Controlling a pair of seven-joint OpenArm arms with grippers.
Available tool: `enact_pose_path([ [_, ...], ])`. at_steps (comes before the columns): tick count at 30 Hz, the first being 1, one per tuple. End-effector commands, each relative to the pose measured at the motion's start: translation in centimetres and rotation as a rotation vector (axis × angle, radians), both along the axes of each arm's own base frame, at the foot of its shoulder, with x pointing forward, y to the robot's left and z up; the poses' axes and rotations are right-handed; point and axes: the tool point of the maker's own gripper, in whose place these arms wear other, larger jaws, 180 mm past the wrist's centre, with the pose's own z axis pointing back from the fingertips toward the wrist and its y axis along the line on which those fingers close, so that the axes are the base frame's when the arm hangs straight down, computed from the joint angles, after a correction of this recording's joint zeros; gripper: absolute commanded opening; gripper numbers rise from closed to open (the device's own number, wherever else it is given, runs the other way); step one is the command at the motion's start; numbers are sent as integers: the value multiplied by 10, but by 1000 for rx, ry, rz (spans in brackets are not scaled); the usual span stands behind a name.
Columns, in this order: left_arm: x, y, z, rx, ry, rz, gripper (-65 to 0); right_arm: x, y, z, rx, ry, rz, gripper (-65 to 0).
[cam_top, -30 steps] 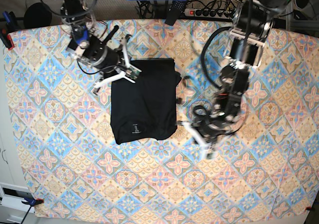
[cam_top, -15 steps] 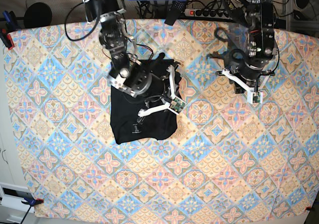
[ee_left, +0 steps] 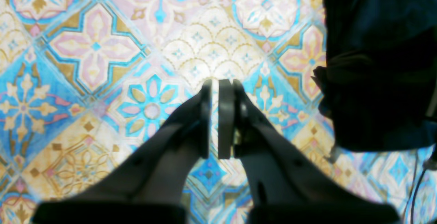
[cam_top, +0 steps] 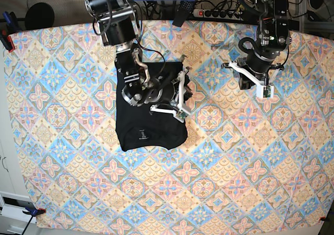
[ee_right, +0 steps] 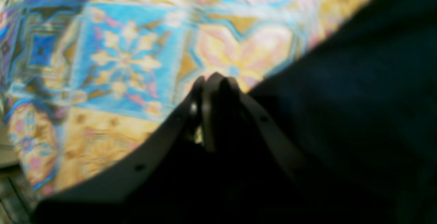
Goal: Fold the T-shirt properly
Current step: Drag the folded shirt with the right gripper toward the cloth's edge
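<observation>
The black T-shirt lies folded into a rectangle left of centre on the patterned tablecloth, a small pale logo near its front edge. My right gripper hovers over the shirt's right edge, where the cloth bunches. In the right wrist view its fingertips are pressed together at the edge of the shirt; the blur hides whether cloth is pinched. My left gripper is far right of the shirt. In the left wrist view it is shut and empty over bare tablecloth, with the shirt at the right.
A power strip and cables lie off the table's front-left corner. A red clamp holds the cloth at the left edge. The table's left edge and front-left corner show.
My right arm swung from the shirt's back-left corner across to its right edge. My left arm withdrew from the shirt's front right to the back right.
</observation>
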Motion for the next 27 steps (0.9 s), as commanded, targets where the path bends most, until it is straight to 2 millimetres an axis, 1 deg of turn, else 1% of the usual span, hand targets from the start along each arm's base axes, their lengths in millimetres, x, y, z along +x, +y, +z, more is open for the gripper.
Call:
enact_pose_path([
  [1, 7, 2, 12, -4, -46, 6, -632, 14, -5, 7, 17, -18, -31, -623],
  [3, 7, 1, 12, -10, -46, 6, -632, 11, -14, -4, 19, 26, -72, -623],
  [8, 8, 1, 12, -9, -49, 6, -632, 15, -39, -12, 34, 63, -178, -623],
  [10, 9, 1, 13, -9, -50, 6, -632, 19, -68, -18, 1, 63, -222, -623],
  [13, 9, 1, 13, -9, -52, 6, -632, 22, -101, -23, -35, 63, -270, -623],
  [16, 9, 1, 13, -9, -52, 4, -632, 25, -146, -28, -84, 60, -334, -623],
  [20, 10, 1, 14, -11, -53, 4, -632, 28, -192, -28, -143, 47, -382, -623],
  [22, 10, 1, 14, -11, -53, 4, -632, 28, -212, -28, -177, 41, -391, -623],
  [24, 10, 1, 14, -11, -53, 4, -632, 28, -237, -26, -222, 33, -401, -623],
  [27, 9, 0, 13, -11, -51, 3, -632, 27, -258, -24, -259, 24, -407, -623],
])
